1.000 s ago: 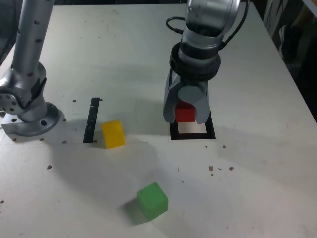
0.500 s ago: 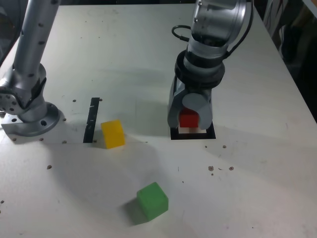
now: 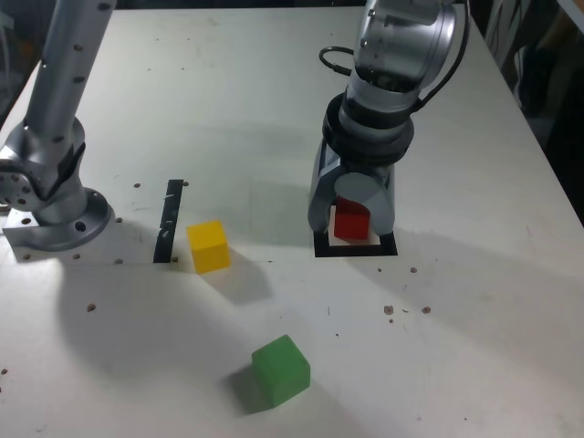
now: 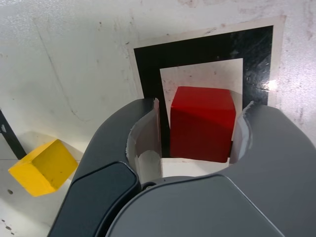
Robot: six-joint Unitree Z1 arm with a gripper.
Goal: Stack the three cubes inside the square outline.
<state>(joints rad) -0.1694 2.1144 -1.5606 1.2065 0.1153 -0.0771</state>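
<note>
The red cube (image 3: 351,222) (image 4: 202,123) rests on the white centre of the square outline (image 3: 356,249) (image 4: 197,49). My gripper (image 3: 351,230) (image 4: 200,106) straddles it from above, and it is open: the wrist view shows a thin gap between each pad and the cube's sides. The yellow cube (image 3: 208,246) (image 4: 42,166) lies on the table toward the exterior view's left of the outline. Closer to the front edge, the green cube (image 3: 281,369) sits alone.
A thin black strip (image 3: 170,221) (image 4: 10,138) lies just beside the yellow cube. The arm's base (image 3: 55,205) stands at the exterior view's left edge. Small dark specks dot the white table (image 3: 474,310).
The gripper came down with the red cube and set it inside the outline. Its jaws have parted slightly from the cube. The yellow and green cubes have not moved.
</note>
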